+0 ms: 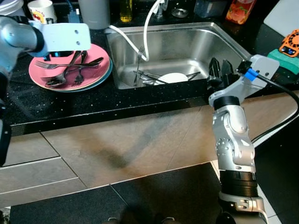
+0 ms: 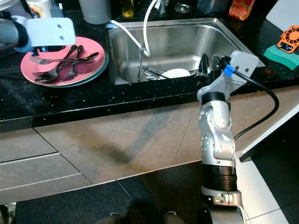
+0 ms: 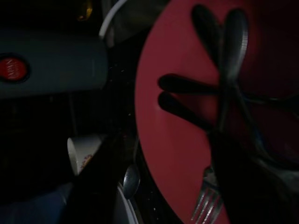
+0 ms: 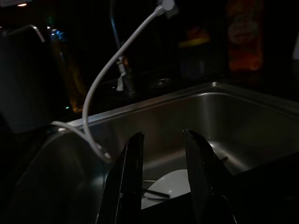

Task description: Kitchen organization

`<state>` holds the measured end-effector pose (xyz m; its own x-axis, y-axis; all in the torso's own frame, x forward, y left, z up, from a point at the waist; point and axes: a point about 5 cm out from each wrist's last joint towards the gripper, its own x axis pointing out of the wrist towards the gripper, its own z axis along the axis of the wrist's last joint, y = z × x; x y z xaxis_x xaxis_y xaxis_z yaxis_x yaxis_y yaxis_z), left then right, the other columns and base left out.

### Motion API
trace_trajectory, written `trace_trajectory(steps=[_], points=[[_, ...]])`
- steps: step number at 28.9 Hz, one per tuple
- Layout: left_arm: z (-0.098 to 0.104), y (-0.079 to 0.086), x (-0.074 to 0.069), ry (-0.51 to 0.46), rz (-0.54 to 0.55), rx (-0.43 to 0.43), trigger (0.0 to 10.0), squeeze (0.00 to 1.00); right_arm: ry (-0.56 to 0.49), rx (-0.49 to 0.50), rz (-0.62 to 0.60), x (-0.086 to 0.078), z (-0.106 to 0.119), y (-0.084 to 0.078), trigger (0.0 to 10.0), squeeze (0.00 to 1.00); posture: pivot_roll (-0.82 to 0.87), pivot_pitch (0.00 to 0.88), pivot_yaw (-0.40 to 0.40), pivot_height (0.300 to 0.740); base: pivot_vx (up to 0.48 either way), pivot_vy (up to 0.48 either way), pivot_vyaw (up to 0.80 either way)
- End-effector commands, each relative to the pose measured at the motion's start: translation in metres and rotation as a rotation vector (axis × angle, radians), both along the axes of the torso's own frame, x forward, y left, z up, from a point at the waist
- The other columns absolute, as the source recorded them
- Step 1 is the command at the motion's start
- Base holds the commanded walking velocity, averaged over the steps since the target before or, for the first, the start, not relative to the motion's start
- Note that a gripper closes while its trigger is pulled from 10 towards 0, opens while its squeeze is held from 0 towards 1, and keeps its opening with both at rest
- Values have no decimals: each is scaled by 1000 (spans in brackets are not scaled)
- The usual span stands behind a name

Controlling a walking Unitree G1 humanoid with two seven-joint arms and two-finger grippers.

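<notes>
While my right gripper (image 4: 161, 177) is hanging released at the steel sink's (image 1: 224, 39) five o'clock rim, I'm hovering my left gripper (image 1: 65, 56) over the pink plate (image 1: 39, 70); its claw I cannot tell.

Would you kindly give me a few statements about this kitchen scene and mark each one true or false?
1. Cutlery lies on the pink plate. True.
2. The right pincer grips a fork. False: its fingers stand apart with nothing between them, at the front edge of the sink.
3. A white plate lies in the sink. True.
4. The left pincer hangs over the sink. False: it is over the pink plate.
5. A white hose hangs into the sink. True.
</notes>
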<state>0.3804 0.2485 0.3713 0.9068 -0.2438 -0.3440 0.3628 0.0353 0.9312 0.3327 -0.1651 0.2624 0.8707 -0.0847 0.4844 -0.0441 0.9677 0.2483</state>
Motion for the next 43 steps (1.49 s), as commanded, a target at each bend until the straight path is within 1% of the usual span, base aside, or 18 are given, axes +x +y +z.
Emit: trace_trajectory(steps=[1,2,13,17,20,21,23,24,27,28,29,30,31,32,33,34,38,43], points=[[-7,12,-3,48,30,55,10000,686,15,3,12,-1,-3,4,10000,0,231,228,-10,740,0,0,0],[-13,13,-2,70,28,73,10000,0,14,3,16,-1,-3,5,10000,0,230,227,-10,740,0,0,0],[-19,10,0,100,6,112,9922,0,16,4,5,-3,-3,3,10000,0,230,212,0,740,0,0,0],[-24,7,4,83,17,103,10000,0,14,6,5,-3,-3,4,10000,0,223,210,-2,740,0,0,0],[-27,1,10,29,34,83,9843,0,11,5,7,-4,-2,5,10000,0,219,209,-3,740,0,0,0],[-29,0,12,17,43,79,8706,0,11,4,7,-4,-2,5,10000,0,217,210,-3,740,0,0,0],[-32,-1,14,7,51,78,8745,0,12,2,5,-5,-2,4,10000,0,214,211,-3,740,0,0,0],[-35,-2,15,4,53,73,7608,0,12,2,4,-5,-2,4,10000,0,212,214,-3,740,0,0,0],[-41,-5,18,2,56,48,7451,0,13,2,2,-6,-2,4,10000,0,211,216,-2,740,0,0,0],[-48,-8,20,6,60,35,6627,0,14,1,1,-6,-2,4,10000,0,208,220,-3,740,0,0,0],[-50,-9,20,6,61,33,6627,0,14,1,1,-6,-2,4,10000,0,208,220,-3,740,0,0,0],[-55,-9,22,8,67,35,4157,0,14,1,1,-6,-2,4,10000,0,205,221,-2,740,0,0,0],[-59,-10,22,9,71,36,4157,0,15,0,0,-6,-2,4,10000,0,203,223,-1,740,0,0,0],[-65,-10,23,14,77,44,745,0,15,0,-1,-7,-2,4,10000,0,201,224,-1,740,0,0,0],[-68,-10,24,17,80,50,745,0,15,0,-1,-7,-2,4,10000,0,201,224,-1,740,0,0,0],[-73,-10,24,15,84,69,0,0,16,0,-4,-7,-2,3,10000,0,197,225,1,740,0,0,0],[-79,-10,26,-13,94,91,0,0,19,-1,-14,-8,-2,0,10000,0,195,226,1,740,0,0,0],[-70,-11,27,-70,100,82,0,0,22,0,-17,-6,-3,-1,10000,0,201,220,-1,740,0,0,0]])
